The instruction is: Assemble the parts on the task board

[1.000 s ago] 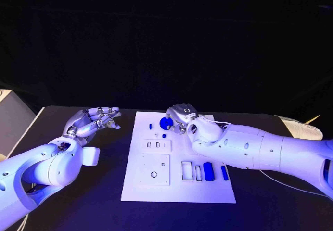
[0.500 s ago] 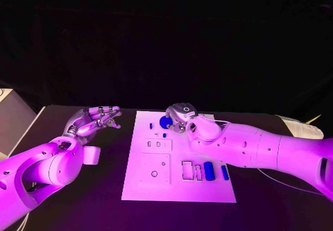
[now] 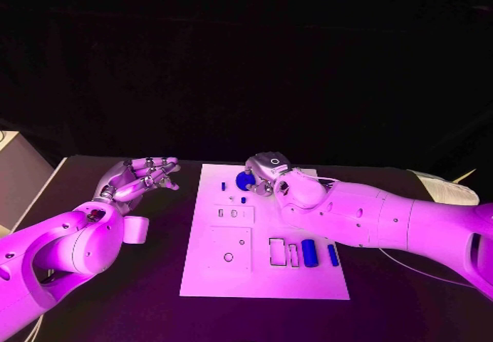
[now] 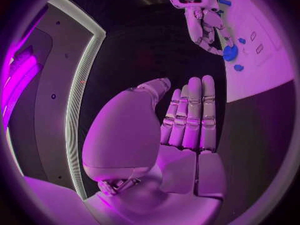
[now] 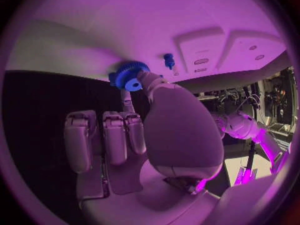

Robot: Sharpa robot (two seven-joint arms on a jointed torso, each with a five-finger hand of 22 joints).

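Fingers [image 5: 145, 80] touch toothed round blue gear [image 5: 129, 75].

Both arms are built of smooth, rounded white shells, thick at the forearm and narrowing toward the wrist. The right arm [image 3: 380, 217] has small dark round screw holes dotted along its shell and a thin pale cable running beside it near the task board [image 3: 265, 242]. The right hand [image 3: 269, 173] is silver metal with a round ring mark on its back. The left hand [image 3: 139, 179] is also silver, its fingers made of short jointed blocks with dark seams, above a bulging white forearm [image 3: 72, 246].
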